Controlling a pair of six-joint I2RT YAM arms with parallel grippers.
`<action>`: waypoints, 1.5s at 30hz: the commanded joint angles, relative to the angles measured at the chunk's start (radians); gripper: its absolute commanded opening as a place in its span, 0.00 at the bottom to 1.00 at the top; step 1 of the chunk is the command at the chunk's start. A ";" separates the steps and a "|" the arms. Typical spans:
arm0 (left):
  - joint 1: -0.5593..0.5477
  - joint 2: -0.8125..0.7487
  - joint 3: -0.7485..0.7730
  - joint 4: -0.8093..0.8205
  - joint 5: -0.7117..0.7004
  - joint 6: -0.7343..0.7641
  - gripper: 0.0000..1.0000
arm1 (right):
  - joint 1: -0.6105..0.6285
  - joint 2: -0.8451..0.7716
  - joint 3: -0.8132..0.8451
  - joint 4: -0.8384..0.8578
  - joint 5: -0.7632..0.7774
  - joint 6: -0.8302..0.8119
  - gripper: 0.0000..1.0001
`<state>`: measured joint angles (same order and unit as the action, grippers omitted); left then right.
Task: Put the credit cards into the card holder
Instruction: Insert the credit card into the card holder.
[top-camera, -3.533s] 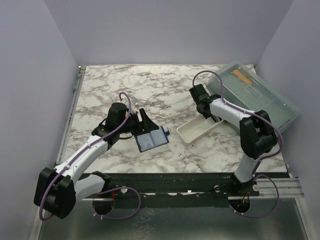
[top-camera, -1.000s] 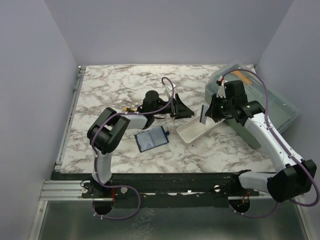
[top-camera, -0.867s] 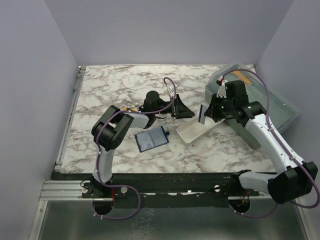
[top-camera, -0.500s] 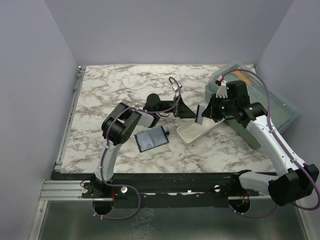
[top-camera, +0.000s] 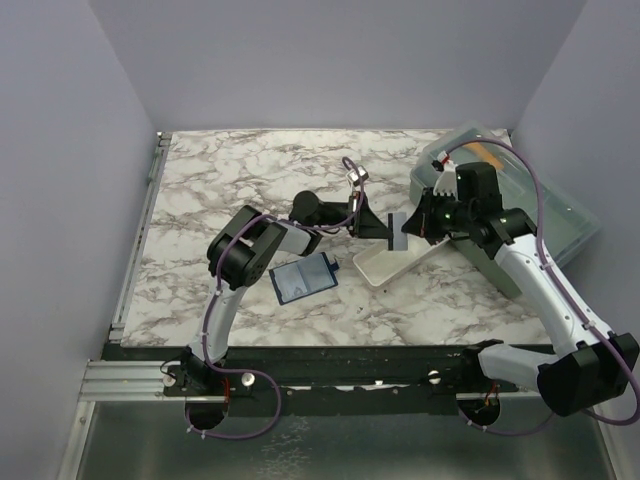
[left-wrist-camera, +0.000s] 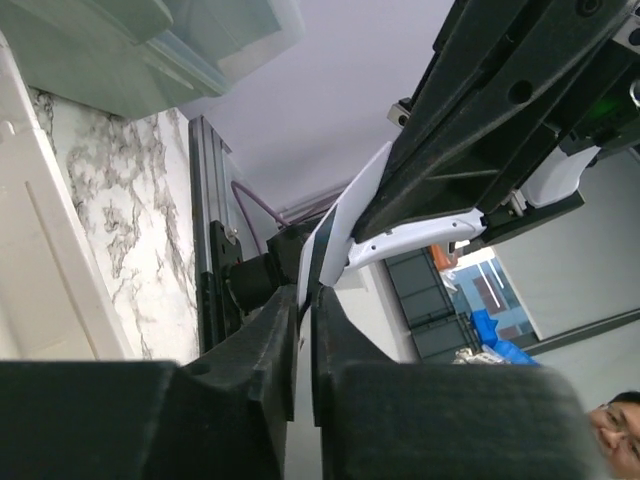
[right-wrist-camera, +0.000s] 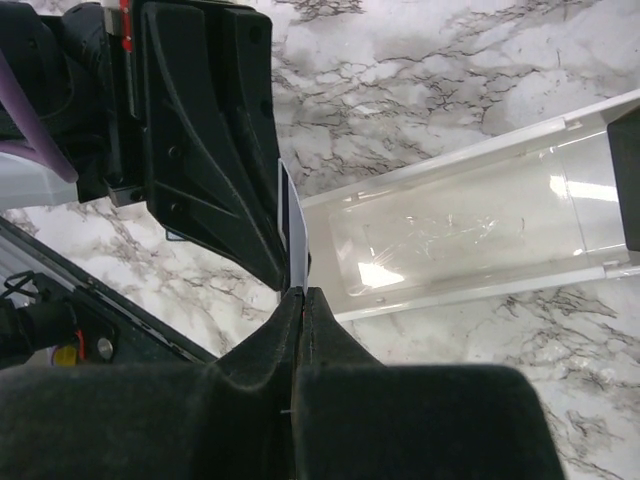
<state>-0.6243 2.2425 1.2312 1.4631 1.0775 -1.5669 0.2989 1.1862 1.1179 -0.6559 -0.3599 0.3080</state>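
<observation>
Two grippers are sharing one card (top-camera: 398, 232) over the tray (top-camera: 375, 270) — the right gripper (top-camera: 413, 228) is clamping one edge, the left gripper (top-camera: 384, 228) is pinching the other. Right should be releasing only once left's grip looks firm; the holder (top-camera: 303, 279) is lying beside the tray.

Sporting white shells and chunky black joints on left arm (top-camera: 245, 262) and right arm (top-camera: 530, 275), trailing purple cables (top-camera: 532, 180) (flashing a tiny green light (left-wrist-camera: 601, 100) on the right).
</observation>
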 joint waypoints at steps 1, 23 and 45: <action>-0.008 -0.038 -0.020 0.192 -0.005 -0.012 0.03 | -0.001 -0.023 -0.030 0.018 -0.043 0.017 0.00; 0.198 -0.833 -0.397 -1.592 -0.359 0.838 0.00 | 0.248 0.188 0.032 0.076 0.170 -0.004 0.62; 0.439 -0.741 -0.456 -1.922 -0.220 1.068 0.00 | 0.446 0.658 0.024 0.523 -0.007 0.176 0.19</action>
<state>-0.2035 1.4460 0.7479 -0.3950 0.7906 -0.5755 0.7567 1.7920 1.1465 -0.1974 -0.3256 0.4664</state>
